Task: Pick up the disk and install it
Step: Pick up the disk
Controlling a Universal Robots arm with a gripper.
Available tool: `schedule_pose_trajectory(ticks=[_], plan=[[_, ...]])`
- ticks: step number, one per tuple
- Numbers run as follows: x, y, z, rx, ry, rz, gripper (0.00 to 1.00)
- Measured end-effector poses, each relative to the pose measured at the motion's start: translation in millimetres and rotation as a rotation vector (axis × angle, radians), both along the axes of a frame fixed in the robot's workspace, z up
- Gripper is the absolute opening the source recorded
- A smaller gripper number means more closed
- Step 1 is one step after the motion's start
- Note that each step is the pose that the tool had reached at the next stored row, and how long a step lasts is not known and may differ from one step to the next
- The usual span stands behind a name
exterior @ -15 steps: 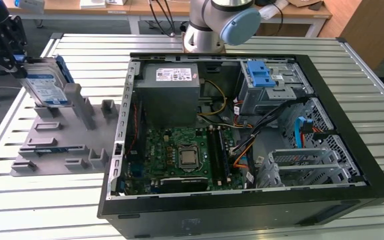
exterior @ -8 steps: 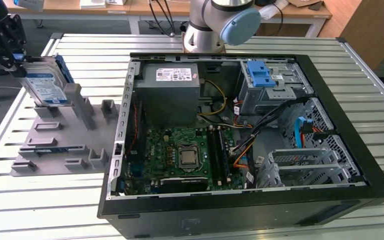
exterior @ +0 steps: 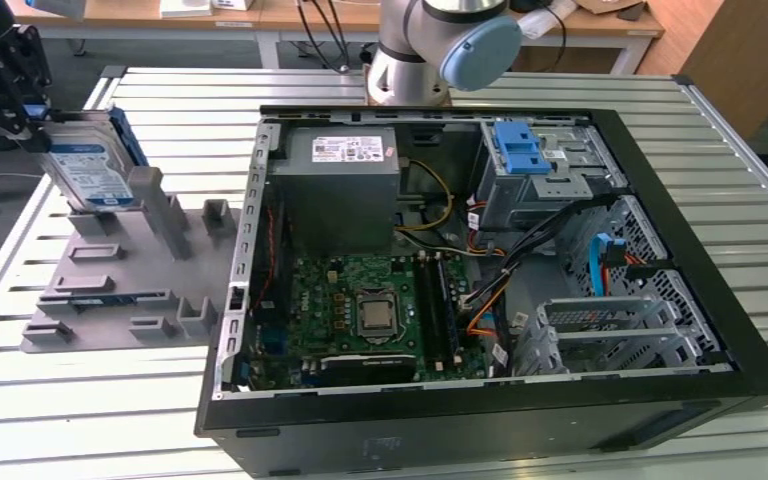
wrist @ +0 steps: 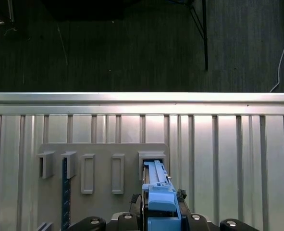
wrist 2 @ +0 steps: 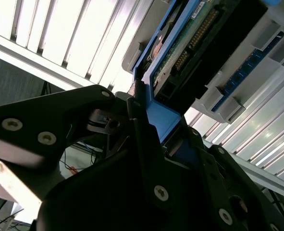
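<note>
Exterior view high, oblique over table [exterior: 718,140]; both wrist views close, sharing disk [wrist: 158,195] [wrist 2: 180,55].

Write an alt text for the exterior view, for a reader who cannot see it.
A black pincer at the exterior view's left grips a flat silver hard drive in a blue plastic carrier, upright at a grey slotted plastic holder. Beside it, on the slatted metal table, lies an open black computer case showing its green circuit board.
</note>
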State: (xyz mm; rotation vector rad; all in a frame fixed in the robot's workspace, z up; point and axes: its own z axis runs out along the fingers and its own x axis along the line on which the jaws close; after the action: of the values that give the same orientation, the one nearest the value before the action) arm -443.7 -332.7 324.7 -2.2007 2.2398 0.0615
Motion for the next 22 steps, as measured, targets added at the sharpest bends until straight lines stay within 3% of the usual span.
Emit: schedule_pose_trajectory(ticks=[22], plan=[[0.0,0.0,13.1,0.0001,-0.0002,0.000,0.36]])
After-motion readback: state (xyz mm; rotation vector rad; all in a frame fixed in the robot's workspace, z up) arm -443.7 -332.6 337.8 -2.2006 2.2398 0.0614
